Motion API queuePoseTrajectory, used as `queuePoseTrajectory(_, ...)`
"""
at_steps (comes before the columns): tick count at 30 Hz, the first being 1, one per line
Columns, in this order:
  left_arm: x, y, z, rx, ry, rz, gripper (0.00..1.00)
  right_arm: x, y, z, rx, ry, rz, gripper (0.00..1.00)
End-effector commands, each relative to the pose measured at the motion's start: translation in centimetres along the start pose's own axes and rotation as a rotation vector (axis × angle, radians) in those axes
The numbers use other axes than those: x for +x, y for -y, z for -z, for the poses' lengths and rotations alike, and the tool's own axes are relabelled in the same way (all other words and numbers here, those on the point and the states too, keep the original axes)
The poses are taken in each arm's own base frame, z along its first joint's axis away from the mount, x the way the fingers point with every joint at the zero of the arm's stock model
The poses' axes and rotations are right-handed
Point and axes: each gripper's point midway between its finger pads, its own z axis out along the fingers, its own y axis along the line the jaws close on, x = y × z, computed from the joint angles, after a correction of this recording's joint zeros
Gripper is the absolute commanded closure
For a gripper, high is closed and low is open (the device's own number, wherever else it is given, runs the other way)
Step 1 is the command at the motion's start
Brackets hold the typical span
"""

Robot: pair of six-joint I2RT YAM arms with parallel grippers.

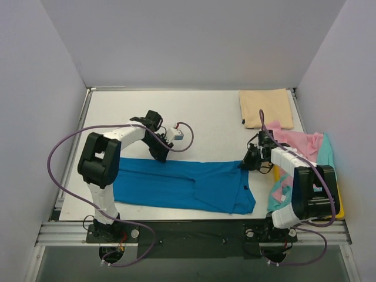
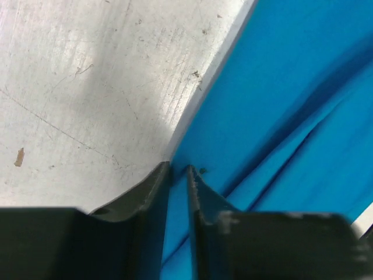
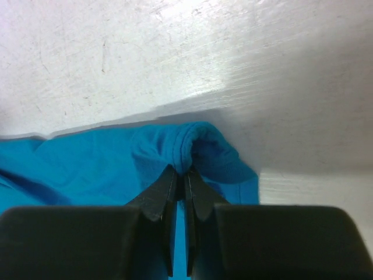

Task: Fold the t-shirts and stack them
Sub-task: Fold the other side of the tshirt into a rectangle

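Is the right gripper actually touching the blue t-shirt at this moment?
Touching. The right wrist view shows the right gripper with its jaws closed on a bunched fold of the blue t-shirt.

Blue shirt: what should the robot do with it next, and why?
Probably lift the far edge of the blue shirt and carry it toward the near edge. The left gripper and right gripper both pinch that edge, and the shirt lies folded into a long strip.

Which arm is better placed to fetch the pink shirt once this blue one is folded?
Right: the pink shirt lies beside the right gripper; the left gripper is across the blue shirt.
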Motion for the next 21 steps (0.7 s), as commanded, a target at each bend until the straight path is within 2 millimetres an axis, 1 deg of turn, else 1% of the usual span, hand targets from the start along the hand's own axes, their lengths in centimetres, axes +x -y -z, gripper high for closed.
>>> queuePoseTrajectory(1, 0.2, 0.3, 0.1, 0.035, 0.014, -0.034, 0.82, -0.2, 1.7, 0.9, 0.074, 0.014, -0.026, 1.0)
queuePoseTrajectory(2, 0.4, 0.2, 0.0, 0.034, 0.009, -0.029, 0.98, -0.1, 2.1, 1.2, 0.083, 0.015, -0.032, 1.0)
queuePoseTrajectory(3, 0.4, -0.3, 0.0, 0.012, 0.008, -0.014, 1.0, -0.1, 2.4, 1.3, 0.09, 0.019, -0.034, 1.0)
queuePoseTrajectory(6, -0.2, -1.8, 0.5, -0.049, 0.038, 0.022, 1.0, -0.4, 3.1, 1.3, 0.096, 0.022, -0.043, 1.0)
queuePoseTrajectory(7, -0.8, -2.4, 0.7, -0.076, 0.058, 0.033, 1.0, -0.3, 3.3, 0.9, 0.103, 0.007, -0.041, 1.0)
queuePoseTrajectory(8, -0.9, -2.6, 0.9, -0.088, 0.065, 0.038, 1.0, -0.8, 3.1, 0.8, 0.101, 0.007, -0.03, 1.0)
queuePoseTrajectory(9, -1.5, -3.0, 1.2, -0.109, 0.088, 0.04, 1.0, -0.9, 3.2, 0.4, 0.107, -0.008, -0.026, 1.0)
queuePoseTrajectory(10, -1.7, -3.1, 1.3, -0.117, 0.095, 0.04, 1.0, -1.7, 2.9, 0.4, 0.105, 0.003, -0.019, 1.0)
queuePoseTrajectory(11, -1.9, -3.3, 1.5, -0.136, 0.106, 0.045, 1.0, -1.8, 3.0, 0.0, 0.114, -0.009, -0.014, 1.0)
queuePoseTrajectory(12, -2.0, -3.4, 1.5, -0.141, 0.111, 0.041, 1.0, -2.7, 2.6, 0.0, 0.108, -0.001, -0.004, 1.0)
queuePoseTrajectory(15, -1.8, -3.2, 1.6, -0.136, 0.104, 0.035, 1.0, -3.9, 2.0, -0.5, 0.11, -0.021, 0.002, 1.0)
queuePoseTrajectory(16, -1.6, -2.8, 1.5, -0.117, 0.099, 0.026, 1.0, -4.0, 2.0, -0.5, 0.114, -0.025, 0.002, 0.99)
queuePoseTrajectory(17, -1.6, -2.5, 1.6, -0.106, 0.101, 0.018, 1.0, -4.1, 1.9, -0.4, 0.119, -0.037, 0.011, 0.96)
queuePoseTrajectory(18, -1.6, -2.0, 1.7, -0.083, 0.103, 0.008, 1.0, -4.3, 2.0, -0.2, 0.132, -0.034, 0.016, 0.86)
queuePoseTrajectory(19, -1.7, -1.7, 2.0, -0.083, 0.11, 0.003, 0.87, -4.4, 2.1, 0.3, 0.144, -0.039, 0.028, 0.81)
queuePoseTrajectory(20, -1.8, -1.5, 2.2, -0.081, 0.116, 0.002, 0.79, -4.6, 2.2, 0.6, 0.163, -0.033, 0.038, 0.72)
queuePoseTrajectory(21, -2.2, -1.5, 3.0, -0.095, 0.131, -0.008, 0.64, -4.8, 2.0, 1.3, 0.171, -0.024, 0.053, 0.68)
